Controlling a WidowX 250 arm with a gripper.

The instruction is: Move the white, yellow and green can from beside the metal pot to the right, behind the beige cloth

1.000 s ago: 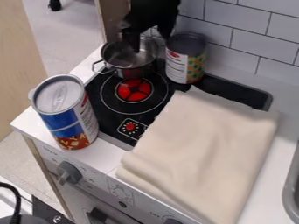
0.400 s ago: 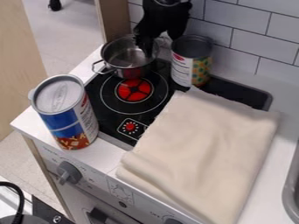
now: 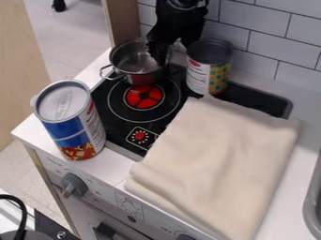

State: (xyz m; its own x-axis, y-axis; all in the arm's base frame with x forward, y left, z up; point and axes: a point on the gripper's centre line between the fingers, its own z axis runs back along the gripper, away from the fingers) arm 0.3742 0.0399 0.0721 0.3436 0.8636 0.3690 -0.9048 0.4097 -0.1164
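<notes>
The black gripper hangs at the top of the view, between the pot and the open can. Its fingers stand apart: one is over the right side of the silver metal pot, the other close by the can's left side. I cannot tell whether either touches. The pot sits at the stove's back left, behind the red burner. The open-topped can, with a white, green and yellow label, stands upright to the right of the pot.
A tall blue and white canister stands on the left counter edge. A folded cream cloth covers the stove's right part and front counter. White tiled wall rises behind; a grey sink rim is at right.
The gripper has moved to the right and slightly down. The open can has shifted a little to the right. The pot has stayed nearly in place.
</notes>
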